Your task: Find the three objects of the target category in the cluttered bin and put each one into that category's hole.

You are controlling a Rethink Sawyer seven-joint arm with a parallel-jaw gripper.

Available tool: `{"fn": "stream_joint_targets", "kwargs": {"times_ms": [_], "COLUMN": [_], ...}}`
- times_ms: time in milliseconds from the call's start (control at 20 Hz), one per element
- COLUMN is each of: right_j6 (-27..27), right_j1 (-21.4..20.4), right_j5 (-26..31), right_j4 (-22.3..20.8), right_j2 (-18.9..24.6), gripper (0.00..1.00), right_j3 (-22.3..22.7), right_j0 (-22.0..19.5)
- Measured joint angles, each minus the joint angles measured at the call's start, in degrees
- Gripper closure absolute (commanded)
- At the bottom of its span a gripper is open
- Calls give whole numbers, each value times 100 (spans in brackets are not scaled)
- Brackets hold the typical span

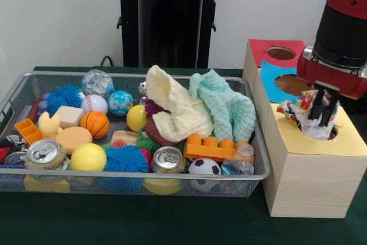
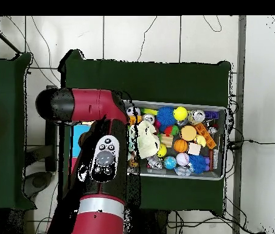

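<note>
Nearest in front view: dark green cloth-covered surface (image 1: 143, 222), w/ silver wire-mesh bin (image 1: 137, 183) on it at left and pale wooden sorting box (image 1: 312, 185) just beside it at right. Along the bin's near wall: two silver drink cans (image 1: 168, 159), a small black-and-white soccer ball (image 1: 204, 167), plain yellow ball (image 1: 88, 156), blue spiky ball (image 1: 125, 158), clear plastic bottle (image 1: 238, 166).

Mid-bin: orange toy brick (image 1: 213, 148), small orange basketball (image 1: 94, 123). Two soft cloths, cream-yellow towel (image 1: 175, 110) and mint-green towel (image 1: 226, 107), are heaped over other items, so they're prob. the remaining targets & easy to reach.

On the box, yellow top panel (image 1: 350, 142) has the nearest hole; black claw (image 1: 321, 108) is clamped on a multicoloured patterned cloth (image 1: 305, 114), held part-way down in that hole, apparently so it falls inside on release. Judgement: delivery step, one of three.

Farther: blue-panel hole (image 1: 292, 85), then red-panel hole (image 1: 280, 53). Overhead view: red arm (image 2: 103, 164) covers the box.
</note>
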Motion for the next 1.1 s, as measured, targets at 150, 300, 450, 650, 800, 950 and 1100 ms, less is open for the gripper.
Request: {"fn": "stream_joint_targets", "kwargs": {"times_ms": [150,300,450,650,800,950,1100], "right_j6": [0,0,0,0,0,0,0], "right_j1": [44,92,126,190,225,280,300], "right_j5": [-53,-100,-122,-133,-132,-132,-132], "right_j4": [0,1,2,12,12,14,13], "right_j2": [0,0,0,-1,-1,0,0], "gripper": [100,100,100,100,100,100,100], "right_j3": [0,-1,-3,-35,-85,-153,-179], "right_j0": [-1,0,-1,-1,-1,-1,-1]}}
